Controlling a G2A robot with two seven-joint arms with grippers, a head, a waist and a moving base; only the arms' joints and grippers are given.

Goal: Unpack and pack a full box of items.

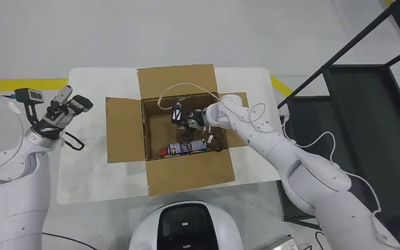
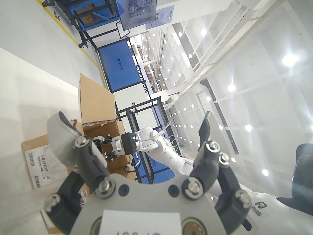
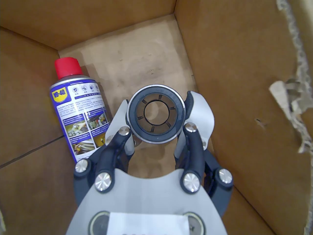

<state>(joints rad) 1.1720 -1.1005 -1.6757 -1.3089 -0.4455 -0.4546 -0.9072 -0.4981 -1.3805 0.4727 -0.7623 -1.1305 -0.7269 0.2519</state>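
An open cardboard box [image 1: 125, 128] sits in the middle of the white table. Inside it my right gripper [image 3: 156, 113] is shut on a metal ring-shaped part with a black rim [image 3: 156, 114], held above the box floor. In the top view the same right gripper [image 1: 185, 117] is inside the box. A blue spray can with a red cap [image 3: 77, 106] lies on the box floor beside it, also seen as the spray can [image 1: 185, 148]. My left gripper [image 2: 132, 128] is open and holds nothing, just inside the table's left edge, above the table top.
The box [image 2: 97, 103] has its flaps [image 1: 177, 80] folded outward on all sides. A dark metal frame [image 1: 350, 94] stands to the right of the table. Bare white table [image 1: 87, 162] lies left of the box.
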